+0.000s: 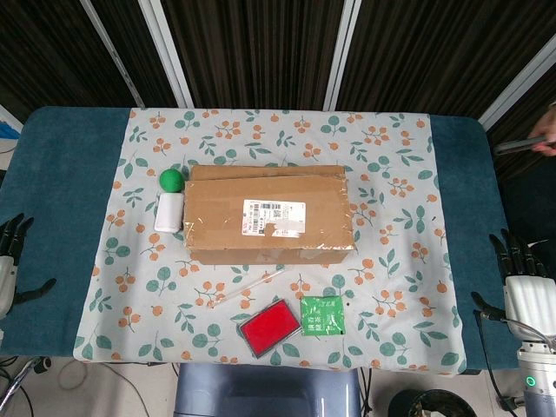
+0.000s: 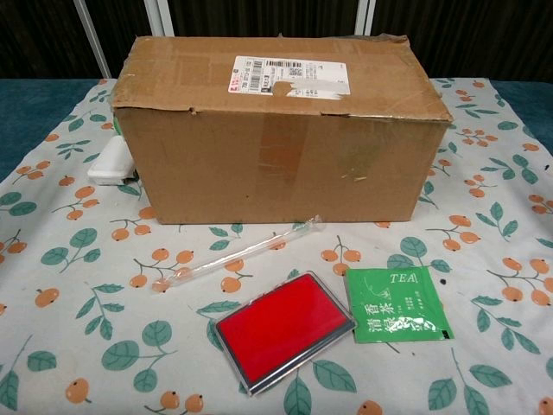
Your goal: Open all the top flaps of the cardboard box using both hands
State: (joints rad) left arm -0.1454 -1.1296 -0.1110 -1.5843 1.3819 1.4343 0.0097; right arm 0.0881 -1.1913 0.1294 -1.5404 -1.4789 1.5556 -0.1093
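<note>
Black fingers on both hands; the right hand (image 1: 526, 300) has a white body and green indicator light

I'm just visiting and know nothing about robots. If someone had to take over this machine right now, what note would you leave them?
Left hand: holding nothing, fingers apart, at the table's left edge, well away from the box.
Right hand: also holding nothing, fingers apart, at the right edge.
Cardboard box: in the middle of the flowered cloth, top flaps flat and closed, shipping label facing up.
Nearby: a white case and a green ball against the box's left side; a wrapped straw, red case and green tea packet in front.
Done: nothing yet.
Left: bring both hands in and open every top flap.
</note>
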